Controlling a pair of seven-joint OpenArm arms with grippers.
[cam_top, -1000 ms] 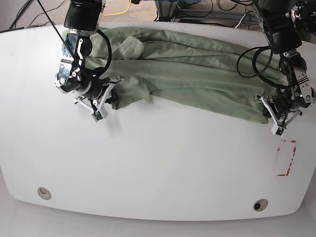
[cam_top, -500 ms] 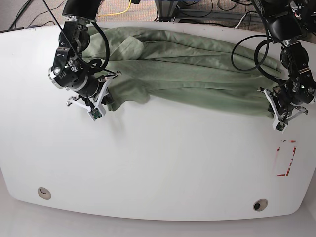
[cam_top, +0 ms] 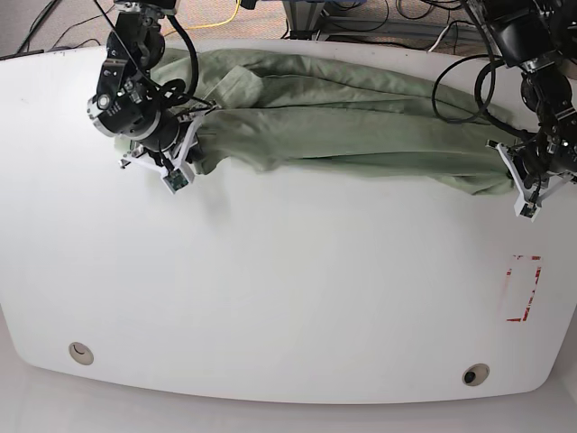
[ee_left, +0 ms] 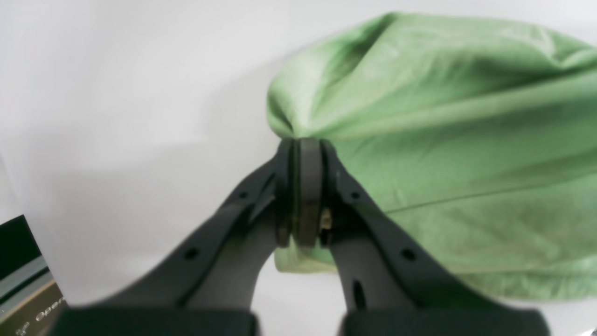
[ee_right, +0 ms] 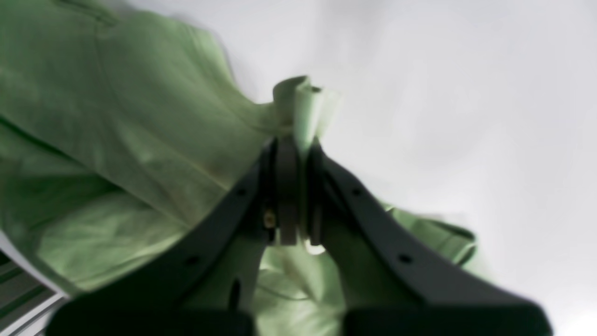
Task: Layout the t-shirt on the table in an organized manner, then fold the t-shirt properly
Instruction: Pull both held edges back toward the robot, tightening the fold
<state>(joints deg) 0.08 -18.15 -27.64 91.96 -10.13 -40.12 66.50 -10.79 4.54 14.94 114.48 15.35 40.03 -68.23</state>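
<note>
The sage-green t-shirt (cam_top: 343,126) is stretched in a long bunched band across the far side of the white table (cam_top: 288,298). My right gripper (cam_top: 183,161) is at the band's left end and is shut on a pinch of fabric. In the right wrist view a small tuft of the t-shirt (ee_right: 116,140) sticks out past the closed tips of that gripper (ee_right: 294,144). At the band's right end, my left gripper (cam_top: 516,185) is shut on a corner of the cloth. The left wrist view shows the t-shirt (ee_left: 443,140) fanning out from the closed tips of that gripper (ee_left: 303,149).
A red tape rectangle (cam_top: 523,289) marks the table at the right. Two round cable holes (cam_top: 81,353) (cam_top: 475,374) sit near the front edge. Cables (cam_top: 216,18) lie on the floor behind the table's far edge.
Both grippers have moved toward the far edge with the shirt held. The drooping front fold has been pulled up and the cloth now lies tauter and further back.
</note>
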